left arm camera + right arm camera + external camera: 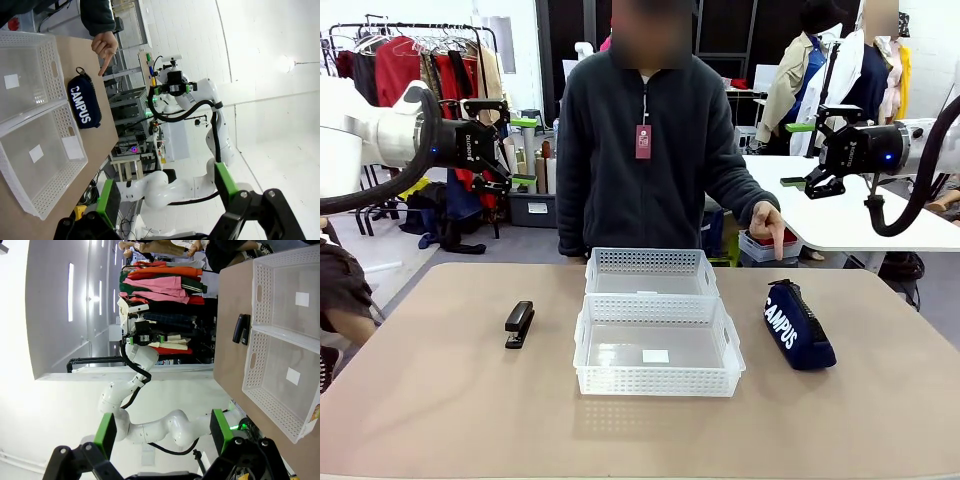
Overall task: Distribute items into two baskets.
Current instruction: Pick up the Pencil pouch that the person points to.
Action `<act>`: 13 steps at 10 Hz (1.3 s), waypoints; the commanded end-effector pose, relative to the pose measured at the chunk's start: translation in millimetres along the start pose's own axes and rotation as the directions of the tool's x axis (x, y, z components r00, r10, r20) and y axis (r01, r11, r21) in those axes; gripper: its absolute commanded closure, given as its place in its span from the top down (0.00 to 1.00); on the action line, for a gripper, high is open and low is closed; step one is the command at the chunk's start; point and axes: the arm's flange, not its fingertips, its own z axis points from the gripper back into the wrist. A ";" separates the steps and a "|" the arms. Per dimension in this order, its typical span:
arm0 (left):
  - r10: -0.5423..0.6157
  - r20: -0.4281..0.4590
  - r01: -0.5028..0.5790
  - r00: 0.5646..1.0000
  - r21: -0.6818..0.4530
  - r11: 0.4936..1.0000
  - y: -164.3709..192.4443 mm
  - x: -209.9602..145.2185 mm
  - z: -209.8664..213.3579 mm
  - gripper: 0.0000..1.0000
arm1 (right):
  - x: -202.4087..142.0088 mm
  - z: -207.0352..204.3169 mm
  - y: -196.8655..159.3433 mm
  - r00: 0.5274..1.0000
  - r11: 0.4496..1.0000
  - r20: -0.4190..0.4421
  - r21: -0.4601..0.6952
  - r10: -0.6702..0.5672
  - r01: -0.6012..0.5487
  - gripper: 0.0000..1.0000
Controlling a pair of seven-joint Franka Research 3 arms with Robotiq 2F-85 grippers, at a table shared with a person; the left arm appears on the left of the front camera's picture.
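**Pouch and stapler on the bench either side of two baskets; both pincers spread wide**

The navy-blue pouch lies on the bench to the right of the baskets and apart from them. It is set at a slant, with a dark zip along its upper edge. White capitals on its side read "CAMPUS", clear in the front view and in the left wrist view.

The black stapler is small. It lies lengthwise on the bare bench, left of the near basket and not touching it.

The near basket and the far basket sit mid-bench, one behind the other, rims touching. They match: translucent white, lattice walls, handle cut-outs. In the wrist views each has a white sticker on its bottom, and no print can be made out on either.

The person's hand points an index finger down just past the pouch's far end. A red badge hangs at the chest, its writing too small to read.

The left pincer hangs high over the bench's left side and the right pincer high over its right. Each has its jaws spread wide and nothing between the green pads.
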 end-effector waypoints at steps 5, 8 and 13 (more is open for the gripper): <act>-0.002 0.006 0.002 1.000 0.001 1.000 -1.2 0.3 0.8 1.00 | 0.2 -0.2 1.1 1.000 1.000 -0.001 0.001 -0.003 0.003 1.00; -0.002 0.006 0.002 1.000 0.001 1.000 -1.2 0.3 0.8 1.00 | -5.0 -12.1 10.5 1.000 0.991 -0.004 -0.134 0.003 -0.003 1.00; -0.002 0.006 0.002 1.000 0.001 1.000 -1.2 0.3 0.8 1.00 | -9.1 -25.4 53.2 0.992 0.852 0.097 -0.509 -0.082 0.121 1.00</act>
